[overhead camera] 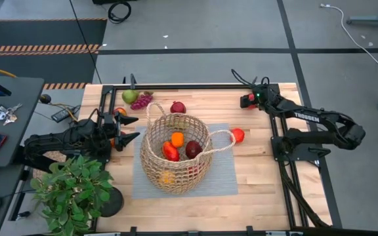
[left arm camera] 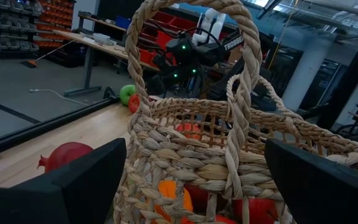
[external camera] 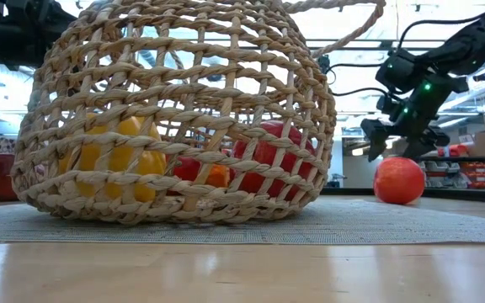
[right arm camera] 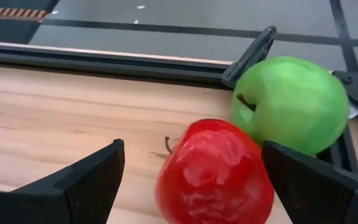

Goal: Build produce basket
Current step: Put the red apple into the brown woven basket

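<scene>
From my seat, the basket (overhead camera: 176,154) sits mid-table on the grey mat (overhead camera: 222,177) with some produce (overhead camera: 177,139) already inside. My right gripper (right arm camera: 191,171) is at the far right corner, jaws spread wide around a red apple (right arm camera: 213,171), green apple (right arm camera: 291,102) touching it. Left gripper (overhead camera: 128,128) hangs open beside the basket.

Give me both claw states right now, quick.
Left claw: open, empty, beside the basket.
Right claw: open, holding nothing, red apple between its fingers, green apple behind.
</scene>
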